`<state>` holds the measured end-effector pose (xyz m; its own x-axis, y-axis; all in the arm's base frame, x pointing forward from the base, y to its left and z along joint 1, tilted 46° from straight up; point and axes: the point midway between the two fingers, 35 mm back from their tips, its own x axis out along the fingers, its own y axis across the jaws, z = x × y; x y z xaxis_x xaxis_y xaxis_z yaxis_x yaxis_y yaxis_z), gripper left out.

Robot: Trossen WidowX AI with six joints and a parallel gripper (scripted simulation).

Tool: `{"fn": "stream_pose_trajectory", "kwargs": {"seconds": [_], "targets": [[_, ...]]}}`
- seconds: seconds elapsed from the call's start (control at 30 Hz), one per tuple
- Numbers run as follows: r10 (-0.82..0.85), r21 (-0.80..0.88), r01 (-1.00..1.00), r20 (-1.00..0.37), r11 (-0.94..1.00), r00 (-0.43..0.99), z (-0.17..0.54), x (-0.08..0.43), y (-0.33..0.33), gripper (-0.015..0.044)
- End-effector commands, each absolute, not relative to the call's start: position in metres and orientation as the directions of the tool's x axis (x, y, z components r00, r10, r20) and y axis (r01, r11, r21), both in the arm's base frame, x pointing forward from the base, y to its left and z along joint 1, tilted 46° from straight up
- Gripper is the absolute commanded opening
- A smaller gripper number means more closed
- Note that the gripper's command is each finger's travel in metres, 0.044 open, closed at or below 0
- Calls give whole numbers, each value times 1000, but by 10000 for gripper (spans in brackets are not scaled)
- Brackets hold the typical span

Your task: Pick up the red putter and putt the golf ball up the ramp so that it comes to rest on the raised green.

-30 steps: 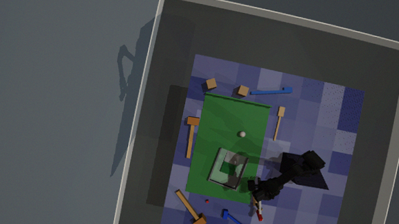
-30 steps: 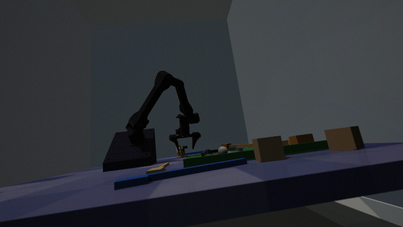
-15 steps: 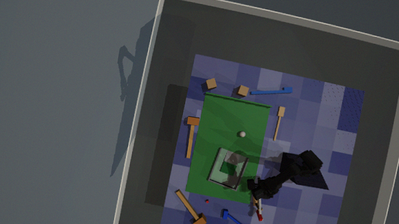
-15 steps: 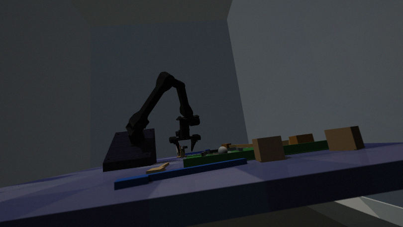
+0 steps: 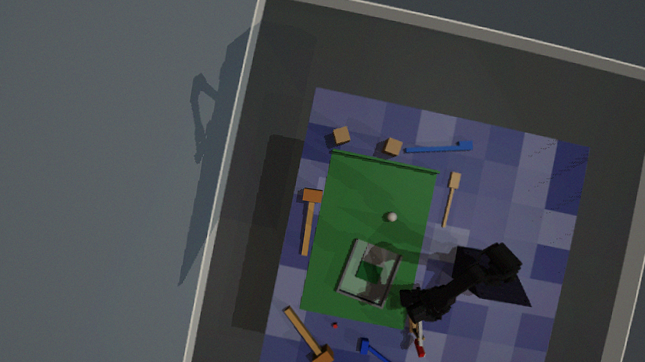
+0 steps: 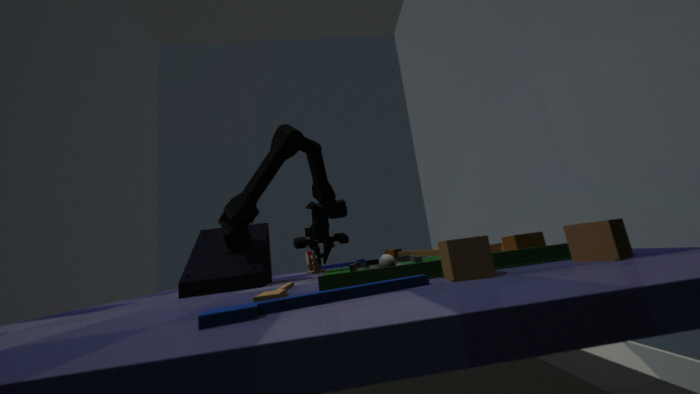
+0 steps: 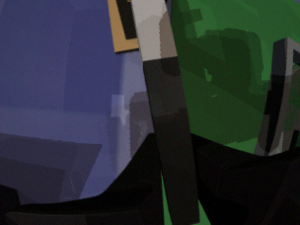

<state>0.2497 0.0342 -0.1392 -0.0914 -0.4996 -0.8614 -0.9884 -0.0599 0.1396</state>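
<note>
Your gripper [image 5: 415,314] is clamped on the red putter's [image 5: 419,342] dark shaft at the green mat's [image 5: 364,185] corner, golf ball [image 5: 391,217] well apart.

Top view overhead, far; exterior low, sideways; wrist close, downward.

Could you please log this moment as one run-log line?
phase: grasp | gripper: shut on red-headed putter's dark shaft | white golf ball: on green mat, untouched
</note>
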Motion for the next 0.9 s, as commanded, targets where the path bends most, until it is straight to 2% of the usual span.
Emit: {"fn": "stream_pose_trajectory", "kwargs": {"seconds": [0.0,0.07,0.57,0.7,0.87], "targets": [[-500,136,-989,-862,-60,-88,-139,251,34,26],[-499,136,-989,-862,-60,-88,-138,251,35,0],[-496,140,-988,-864,-61,-92,-70,256,106,0],[-506,128,-990,-859,-55,-83,-73,258,99,0],[-516,31,-996,-854,80,-68,-48,265,82,0]]}}
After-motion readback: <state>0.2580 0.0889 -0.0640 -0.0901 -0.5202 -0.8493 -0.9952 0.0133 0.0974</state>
